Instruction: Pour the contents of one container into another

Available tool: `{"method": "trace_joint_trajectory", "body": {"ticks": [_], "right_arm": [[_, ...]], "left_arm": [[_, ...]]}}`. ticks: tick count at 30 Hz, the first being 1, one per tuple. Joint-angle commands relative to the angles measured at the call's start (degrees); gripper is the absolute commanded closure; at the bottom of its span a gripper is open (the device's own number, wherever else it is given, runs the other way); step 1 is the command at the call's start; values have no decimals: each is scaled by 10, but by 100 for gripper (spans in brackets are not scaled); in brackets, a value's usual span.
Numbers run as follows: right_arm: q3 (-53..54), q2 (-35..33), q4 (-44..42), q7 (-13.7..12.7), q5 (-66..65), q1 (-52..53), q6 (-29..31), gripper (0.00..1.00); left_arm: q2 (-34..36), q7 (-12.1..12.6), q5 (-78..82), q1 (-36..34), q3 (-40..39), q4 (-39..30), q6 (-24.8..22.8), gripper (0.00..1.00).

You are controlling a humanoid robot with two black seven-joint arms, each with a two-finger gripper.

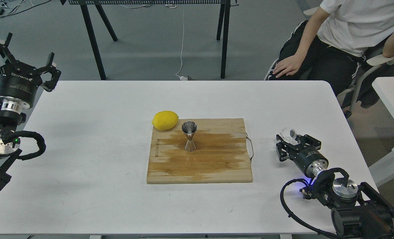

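Glass cup [288,133], round and clear, clamped in right gripper [288,143] low over white table [84,132]. Steel hourglass jigger [189,136] upright on wooden board [200,162] (edge lettering unreadable), lemon [165,120] beside. Left gripper [29,54] raised, fingers spread.

grey floor [143,49], white table [94,132], black-legged table [94,49] behind, seated person [343,39]

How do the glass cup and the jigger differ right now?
The glass cup is clear and rounded; the jigger is shiny steel, hourglass-shaped. The cup sits between the right gripper's jaws over bare table, right of the cutting board; the jigger stands upright, untouched, on the board beside the lemon. Both are small.
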Motion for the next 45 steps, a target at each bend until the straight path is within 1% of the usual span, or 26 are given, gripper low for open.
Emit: {"method": "trace_joint_trajectory", "body": {"ticks": [1, 3, 5, 7, 9, 10, 11, 12, 15, 16, 17, 18, 19, 20, 22, 26, 34, 35, 36, 37, 41, 45], "right_arm": [[-1, 2, -2, 0, 0, -2, 4, 34], [1, 2, -1, 2, 1, -2, 5, 30], [0, 2, 0, 2, 0, -2, 6, 30], [0, 2, 2, 1, 1, -2, 8, 32], [0, 2, 2, 1, 1, -2, 9, 39], [0, 2, 3, 0, 1, -2, 11, 47], [0, 2, 3, 0, 1, -2, 13, 60], [-1, 2, 3, 0, 1, -2, 17, 63], [0, 2, 3, 0, 1, -2, 26, 63], [0, 2, 3, 0, 1, -2, 26, 62], [0, 2, 2, 1, 1, -2, 26, 57], [1, 2, 0, 1, 1, -2, 23, 43], [1, 2, -1, 2, 1, -2, 22, 33], [1, 2, -1, 2, 1, -2, 22, 28], [-1, 2, -2, 3, 0, -2, 24, 23], [1, 2, -2, 4, 0, -2, 25, 18], [0, 2, 7, 7, 1, -3, 26, 17], [1, 2, 12, 7, 1, -5, 30, 14], [7, 2, 18, 7, 1, -9, 33, 5], [9, 2, 27, 7, 1, -10, 35, 2], [9, -18, 98, 6, 1, -19, 66, 2], [2, -52, 150, 6, -1, -9, 74, 1]], "left_arm": [[1, 0, 0, 0, 0, 0, 0, 0], [0, 0, 0, 0, 0, 0, 0, 0], [-1, 0, 0, 0, 0, 0, 0, 0], [-1, -1, 0, 0, 0, 0, 0, 0], [0, 0, 0, 0, 0, 0, 0, 0], [0, 0, 0, 0, 0, 0, 0, 0], [0, 0, 0, 0, 0, 0, 0, 0], [1, 0, 0, 0, 0, 0, 0, 0], [1, 0, 0, 0, 0, 0, 0, 0], [1, 0, 0, 0, 0, 0, 0, 0], [1, 0, 0, 0, 0, 0, 0, 0], [1, 0, 0, 0, 0, 0, 0, 0], [1, 0, 0, 0, 0, 0, 0, 0], [1, 0, 0, 1, 0, 0, 0, 0], [1, 0, 0, 0, 0, 0, 0, 0], [1, 0, 0, 0, 0, 0, 0, 0], [4, 0, -1, 1, 0, -1, 0, 0], [4, 0, 0, 1, 0, -1, 0, 0], [5, 0, 0, 1, 0, -1, 0, 0], [5, 0, 0, 1, 0, -1, 0, 0], [5, 0, 0, 1, -1, -1, 0, 0], [5, 0, 0, 1, -1, -1, 0, 0]]}}
